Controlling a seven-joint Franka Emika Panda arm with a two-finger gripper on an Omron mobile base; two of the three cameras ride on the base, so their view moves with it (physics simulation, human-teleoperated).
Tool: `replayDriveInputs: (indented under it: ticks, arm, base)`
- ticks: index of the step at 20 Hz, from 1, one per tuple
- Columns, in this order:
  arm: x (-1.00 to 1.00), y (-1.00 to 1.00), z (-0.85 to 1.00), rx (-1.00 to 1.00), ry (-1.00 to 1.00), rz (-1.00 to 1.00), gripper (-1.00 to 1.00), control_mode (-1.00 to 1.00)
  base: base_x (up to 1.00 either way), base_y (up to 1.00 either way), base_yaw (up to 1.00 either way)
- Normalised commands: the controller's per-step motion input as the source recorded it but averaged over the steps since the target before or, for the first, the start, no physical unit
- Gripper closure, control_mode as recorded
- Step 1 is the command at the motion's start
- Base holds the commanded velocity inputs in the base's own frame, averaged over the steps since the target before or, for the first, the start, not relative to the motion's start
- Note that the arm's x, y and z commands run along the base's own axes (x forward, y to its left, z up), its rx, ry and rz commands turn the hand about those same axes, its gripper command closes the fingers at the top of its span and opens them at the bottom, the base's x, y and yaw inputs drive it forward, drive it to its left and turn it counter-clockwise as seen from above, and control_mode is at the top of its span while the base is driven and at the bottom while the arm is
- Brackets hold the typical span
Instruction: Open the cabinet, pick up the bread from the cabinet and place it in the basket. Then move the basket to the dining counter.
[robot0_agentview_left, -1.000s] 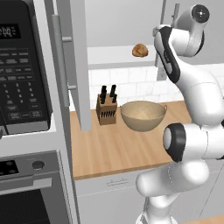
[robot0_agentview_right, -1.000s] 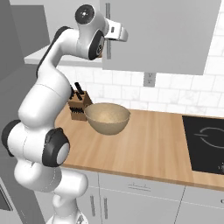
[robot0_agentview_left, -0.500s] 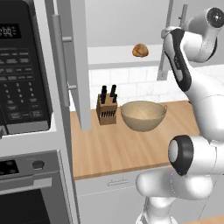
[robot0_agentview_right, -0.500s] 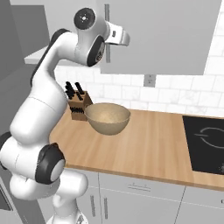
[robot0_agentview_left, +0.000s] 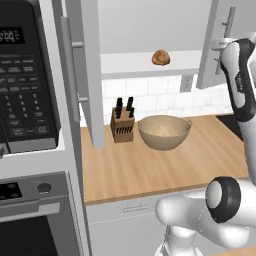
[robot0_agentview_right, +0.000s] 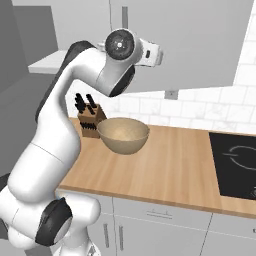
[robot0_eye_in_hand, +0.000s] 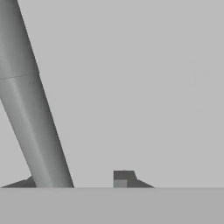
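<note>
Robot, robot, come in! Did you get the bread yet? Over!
Tool at cabinet door handle, grip unclear. Cabinet open, bread on shelf, basket on worktop below. Path to bread looks free. Over.

White tile backsplash (robot0_agentview_left: 150, 97); wooden worktop (robot0_agentview_right: 170, 175); black microwave (robot0_agentview_left: 22, 90).

A wooden worktop (robot0_agentview_left: 165, 167) is seen running along a white tiled wall. Near its back edge a knife block (robot0_agentview_left: 122, 127) is stood, with dark handles rising from it, and just beside it the wide tan basket (robot0_agentview_left: 164, 132) is set upright on the wood, apart from the block. At the far right end of the worktop a black hob (robot0_agentview_right: 235, 165) is let into the surface. Above, a white shelf (robot0_agentview_left: 135, 65) is exposed inside the opened cabinet (robot0_agentview_left: 87, 75), and the small golden-brown bread (robot0_agentview_left: 160, 57) is rested on it, near the front edge.
</note>
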Motion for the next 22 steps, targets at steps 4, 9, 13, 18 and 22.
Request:
replayDriveInputs:
  ticks: [4, 9, 13, 18, 22]
  arm:
    - [-1.0, -0.8, 0.67, 0.06, 0.06, 0.18, 1.0, -1.0]
    - [-1.0, -0.92, 0.07, 0.13, 0.0, 0.13, 1.0, -1.0]
    - [-1.0, -0.72, -0.05, 0.11, -0.04, 0.08, 1.0, -1.0]
    - [-0.67, -0.13, 0.0, 0.03, 0.04, 0.0, -1.0, -1.0]
    - [-0.46, -0.25, 0.0, 0.0, 0.09, -0.08, -1.0, -1.0]
  base:
    - [0.0, 0.0, 0.0]
    - [0.0, 0.0, 0.0]
    - [0.0, 0.0, 0.0]
    - [0.0, 0.0, 0.0]
    - [0.0, 0.0, 0.0]
